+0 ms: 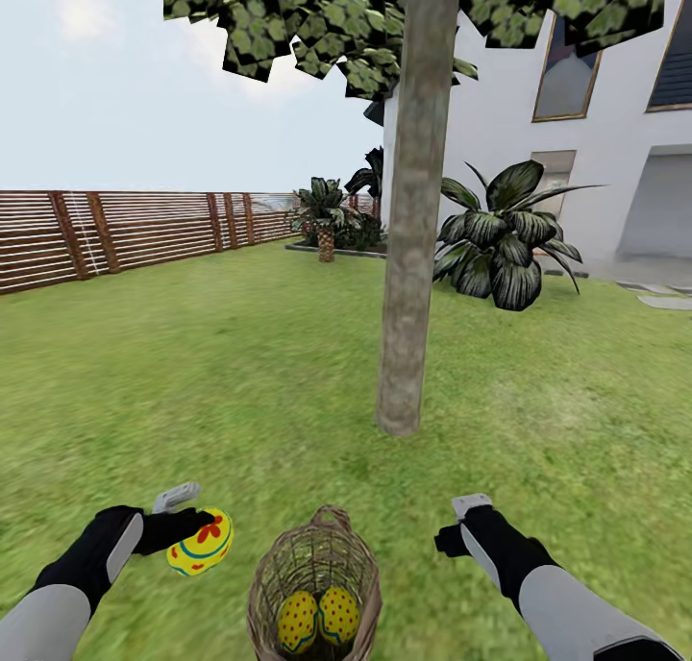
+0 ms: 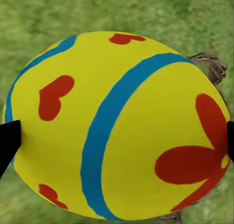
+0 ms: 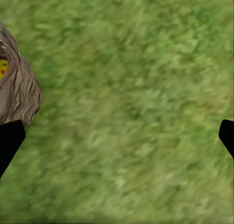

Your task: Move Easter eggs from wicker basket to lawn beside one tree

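I have one egg [image 1: 200, 544] clamped in my left gripper [image 1: 192, 531] left of the basket [image 1: 312, 570], ready for the tree [image 1: 408, 286] ahead, while my right gripper [image 3: 117, 136] hangs wide, empty.

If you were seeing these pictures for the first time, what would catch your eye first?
Most striking is the bright yellow egg with blue stripes and red marks, clamped in the left hand just left of the basket. Two more eggs lie inside that basket on the lawn. Straight ahead rises a bare tree trunk, while the right hand hangs open over grass.
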